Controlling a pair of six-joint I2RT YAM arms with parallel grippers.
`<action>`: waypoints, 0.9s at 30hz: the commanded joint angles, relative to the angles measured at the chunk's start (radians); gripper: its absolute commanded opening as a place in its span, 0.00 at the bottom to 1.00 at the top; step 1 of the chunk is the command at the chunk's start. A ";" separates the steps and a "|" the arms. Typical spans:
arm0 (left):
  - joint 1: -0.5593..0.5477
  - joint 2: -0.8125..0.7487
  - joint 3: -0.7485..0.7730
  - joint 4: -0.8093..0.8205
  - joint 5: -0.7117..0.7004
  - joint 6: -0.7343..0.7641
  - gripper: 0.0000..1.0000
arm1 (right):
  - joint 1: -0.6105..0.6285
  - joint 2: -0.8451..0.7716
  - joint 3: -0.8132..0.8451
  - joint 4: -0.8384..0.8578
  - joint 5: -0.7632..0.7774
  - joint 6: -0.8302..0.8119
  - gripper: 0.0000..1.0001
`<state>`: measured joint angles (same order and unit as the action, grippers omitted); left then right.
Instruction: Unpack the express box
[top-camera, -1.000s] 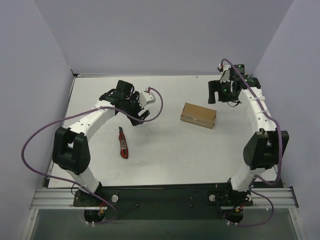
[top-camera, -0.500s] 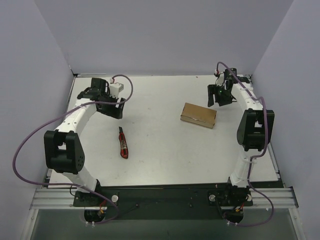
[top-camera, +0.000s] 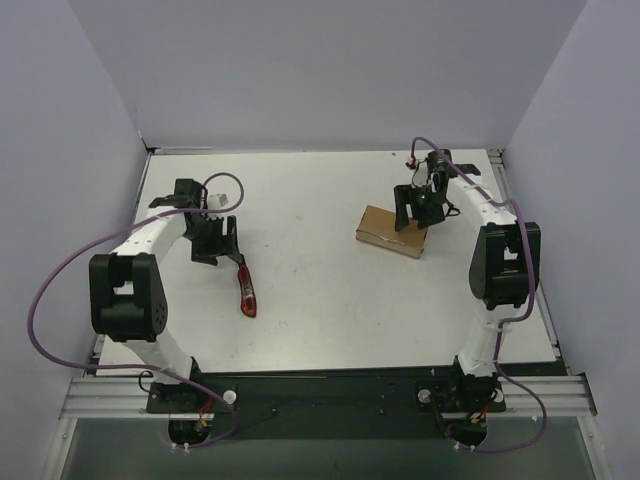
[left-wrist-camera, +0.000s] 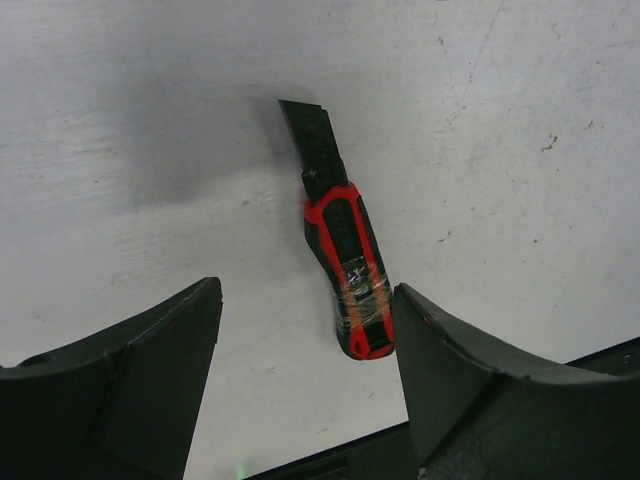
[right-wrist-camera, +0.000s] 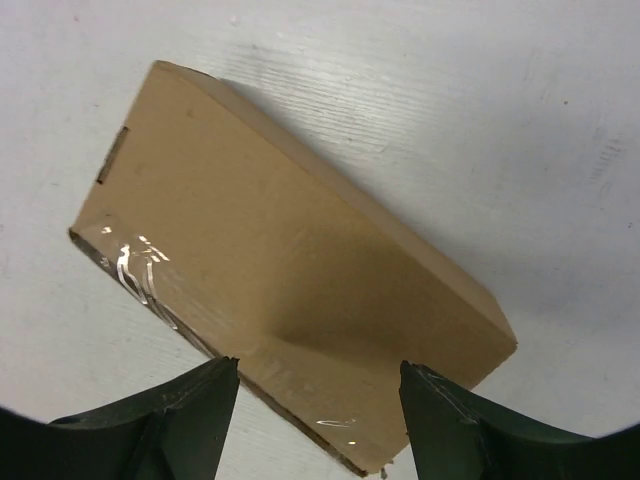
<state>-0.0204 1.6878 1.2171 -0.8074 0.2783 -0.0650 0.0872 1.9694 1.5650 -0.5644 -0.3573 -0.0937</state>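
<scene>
Express box (right-wrist-camera: 280, 300) lying closed and taped on white table (top-camera: 320, 290), right of centre, right gripper (right-wrist-camera: 318, 368) hanging just above it, fingers spread and holding nothing, left gripper (left-wrist-camera: 305, 300) hanging with fingers spread above utility knife (left-wrist-camera: 345, 255).

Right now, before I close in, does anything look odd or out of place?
Nothing is spilled or damaged. The utility knife lies with its blade out and has clear tape wrapped round its handle. The express box sits flat and closed.

The express box (top-camera: 384, 230), a closed tan cardboard carton with clear-taped edges, lies flat and skewed on the right half of the white worktop (top-camera: 320, 190).
</scene>
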 joint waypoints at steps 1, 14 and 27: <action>-0.004 0.064 0.002 -0.048 0.111 -0.030 0.76 | 0.003 -0.115 0.009 -0.037 -0.017 0.043 0.67; -0.053 0.182 0.022 -0.194 0.284 0.191 0.71 | 0.000 -0.221 -0.005 -0.051 -0.025 0.063 0.70; -0.137 0.368 0.215 -0.403 0.357 0.510 0.72 | 0.002 -0.288 -0.020 -0.051 0.015 0.028 0.71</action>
<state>-0.0925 2.0350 1.3647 -1.1351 0.5743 0.3305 0.0868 1.7683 1.5631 -0.5911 -0.3626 -0.0490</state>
